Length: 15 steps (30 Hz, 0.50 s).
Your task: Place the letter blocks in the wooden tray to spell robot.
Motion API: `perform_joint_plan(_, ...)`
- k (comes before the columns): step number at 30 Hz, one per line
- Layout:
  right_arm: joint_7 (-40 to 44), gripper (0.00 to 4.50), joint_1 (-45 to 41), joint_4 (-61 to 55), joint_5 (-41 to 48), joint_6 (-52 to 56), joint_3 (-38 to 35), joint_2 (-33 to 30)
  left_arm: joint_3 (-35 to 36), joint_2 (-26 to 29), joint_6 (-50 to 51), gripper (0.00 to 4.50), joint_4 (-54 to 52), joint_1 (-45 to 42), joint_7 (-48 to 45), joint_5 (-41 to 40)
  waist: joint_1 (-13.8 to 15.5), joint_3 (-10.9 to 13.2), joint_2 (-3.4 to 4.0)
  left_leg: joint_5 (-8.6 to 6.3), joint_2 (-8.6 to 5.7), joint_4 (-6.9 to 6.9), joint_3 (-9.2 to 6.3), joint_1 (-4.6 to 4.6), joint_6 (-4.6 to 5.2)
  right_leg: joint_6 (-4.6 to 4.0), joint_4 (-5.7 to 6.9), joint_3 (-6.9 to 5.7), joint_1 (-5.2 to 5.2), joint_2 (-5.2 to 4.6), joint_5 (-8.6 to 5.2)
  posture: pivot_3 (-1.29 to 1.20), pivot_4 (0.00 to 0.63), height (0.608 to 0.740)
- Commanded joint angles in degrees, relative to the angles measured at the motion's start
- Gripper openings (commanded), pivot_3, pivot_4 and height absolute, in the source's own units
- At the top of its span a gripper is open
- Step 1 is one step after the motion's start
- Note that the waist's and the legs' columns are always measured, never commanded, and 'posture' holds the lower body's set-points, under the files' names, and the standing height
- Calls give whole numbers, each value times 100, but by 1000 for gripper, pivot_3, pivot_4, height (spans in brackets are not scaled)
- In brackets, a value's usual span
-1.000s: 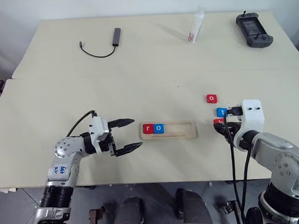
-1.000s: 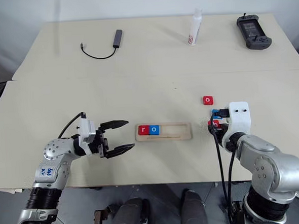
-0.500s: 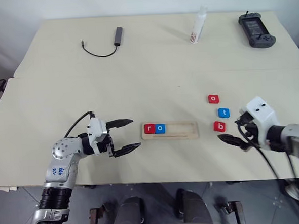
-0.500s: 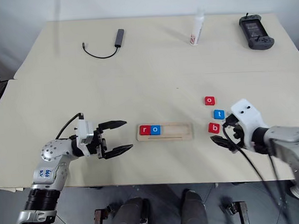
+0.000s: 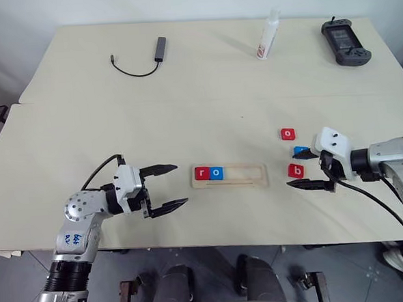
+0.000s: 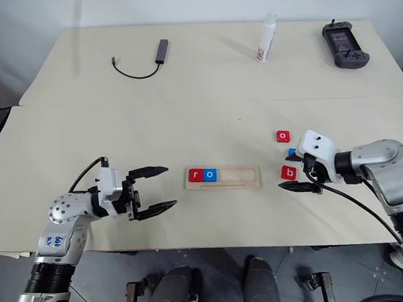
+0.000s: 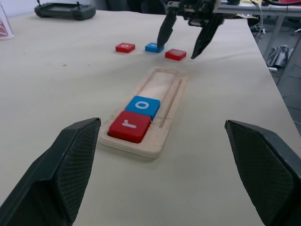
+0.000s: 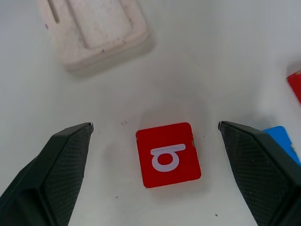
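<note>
At the centre of the left eye view, slightly below the middle, the wooden tray (image 5: 230, 175) lies flat on the pale table (image 5: 118, 129), its long side running left to right. Its left end holds a red r block (image 5: 201, 173) and a blue o block (image 5: 216, 172), touching side by side; the rest of the slot is bare.

To the right of the tray, three more letter blocks lie loose on the table in a short column: a red o block (image 5: 288, 133) uppermost, a blue block (image 5: 300, 150) below it whose letter is partly hidden by the gripper, and a red b block (image 5: 296, 170) lowest. The b block lies just beside the tray's right end, apart from it.

The right gripper (image 5: 310, 170) reaches in from the right edge, jaws spread wide and holding nothing. One finger lies over the blue block, the other just below the b block, so the b block sits between them.

At lower left, the left gripper (image 5: 173, 186) points toward the tray, well short of it, jaws released and empty.

Along the top of the frame, well away, sit a dark USB adapter with a looped cable (image 5: 141, 59), a white spray bottle (image 5: 267, 34) and a black handheld controller (image 5: 345, 41).
</note>
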Motion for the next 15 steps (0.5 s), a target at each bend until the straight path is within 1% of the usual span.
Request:
perform_joint_plan(1, 424, 3880, -179, 161, -160, -49, 187, -96, 50, 68, -19, 4500, -313, 85, -17, -114, -3, 0, 0, 0, 0, 0, 1, 0, 0, 0, 0, 0, 0, 0, 0, 0, 150, 740)
perform_joint_plan(6, 639, 2117, -320, 315, -327, -120, 243, -87, 63, 117, -21, 4500, -354, 140, -52, -125, -1, 0, 0, 0, 1, 1, -1, 2, 0, 0, 0, -1, 2, 0, 0, 0, 150, 740)
perform_joint_plan(8, 761, 1470, -403, 262, -230, -17, 194, -45, 60, 132, -24, 4500, -355, 146, -64, -123, 3, 0, 0, 0, 0, 1, -1, 2, 0, 0, 0, -1, 2, 0, 0, 0, 150, 740)
perform_joint_plan(11, 856, 1466, -552, -161, 109, 451, 63, 69, 61, 140, -21, 4500, -368, 164, -62, -118, -4, 0, 0, 0, 1, 2, -1, 1, 0, 0, 1, -1, 2, 0, 0, 0, 150, 740)
perform_joint_plan(15, 902, 1466, -677, -1035, 385, 902, 135, 193, 59, 131, -16, 4500, -394, 212, -40, -108, -18, 0, 1, 1, 4, 2, -2, 1, -2, 0, 2, -1, -1, 1, 0, 0, 150, 740)
